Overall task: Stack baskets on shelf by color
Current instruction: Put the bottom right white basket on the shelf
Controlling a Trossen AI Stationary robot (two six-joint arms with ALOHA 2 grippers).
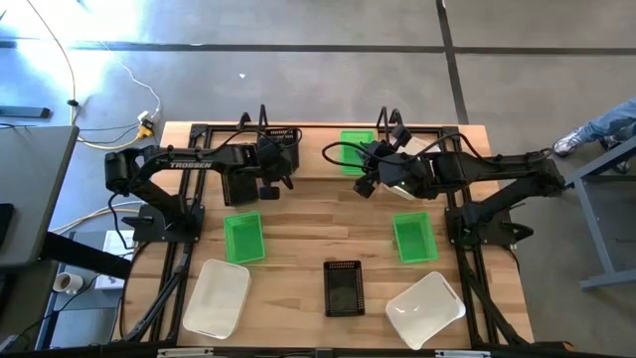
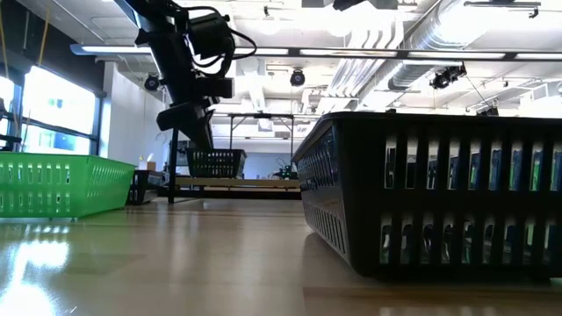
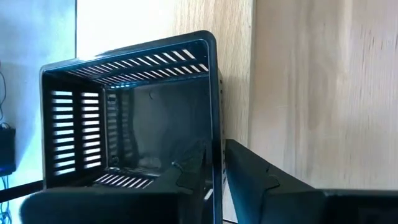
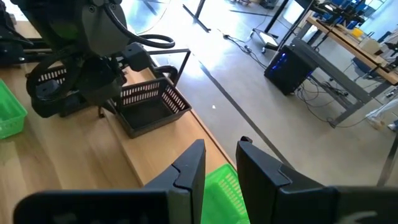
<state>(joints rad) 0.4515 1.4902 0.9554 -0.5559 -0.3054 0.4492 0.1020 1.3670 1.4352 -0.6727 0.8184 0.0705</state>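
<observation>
Wooden planks fill the surface [image 1: 298, 239], and we count baskets scattered across it from above. On the near half we see 2 green baskets, one left of centre [image 1: 243, 238] and one to the right [image 1: 414, 237], with a black basket [image 1: 343, 286] between them nearer the front edge. 2 white baskets sit at the front corners, one left [image 1: 216, 296] and one right [image 1: 424, 308].

Up at the far edge we find the shelf [image 1: 328, 134], its black wire frame running along the back. The left end effector [image 3: 214, 177] is clamped on the rim of another black basket [image 3: 130, 112] at the shelf's left end; in the left wrist view its fingers [image 3: 249, 171] pinch the wall, one inside and one outside. From table height we see that basket [image 2: 215, 161] held at the shelf, under the arm.

The right end effector [image 4: 219, 163] hovers over a third green basket [image 4: 227, 196] at the shelf's middle, fingers narrowly apart and holding nothing. We also spot that green basket [image 1: 357, 149] from above, partly under the right arm. A person's shoe and leg [image 1: 596, 131] show on the floor at right.
</observation>
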